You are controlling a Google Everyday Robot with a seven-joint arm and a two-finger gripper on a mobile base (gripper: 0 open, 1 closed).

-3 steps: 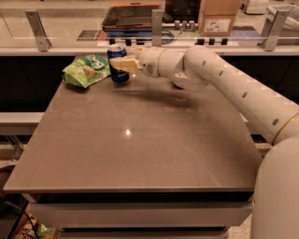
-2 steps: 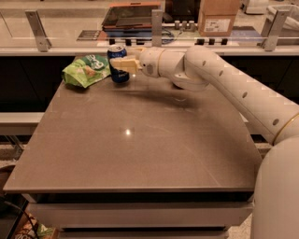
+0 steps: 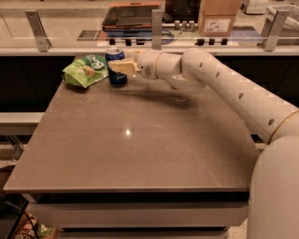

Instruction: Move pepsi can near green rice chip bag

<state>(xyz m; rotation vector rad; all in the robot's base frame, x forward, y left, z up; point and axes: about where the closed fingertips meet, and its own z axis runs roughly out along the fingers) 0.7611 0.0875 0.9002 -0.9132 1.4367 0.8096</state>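
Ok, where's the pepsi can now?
In the camera view, the pepsi can stands at the far left of the table, right of the green rice chip bag, with the tool at its upper part.

No text is legible: the white lettering on the bag (image 3: 85, 70) and the white label on the box (image 3: 217, 17) cannot be read. The gripper (image 3: 119, 66) sits at the can (image 3: 117, 78).

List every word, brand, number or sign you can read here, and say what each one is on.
No text here can be quoted as it reads.
green rice chip bag: white lettering, too blurred to read.
pepsi can: no legible print; the gripper is against it, across its upper part.
white label on the cardboard box at the back: print too small to read.
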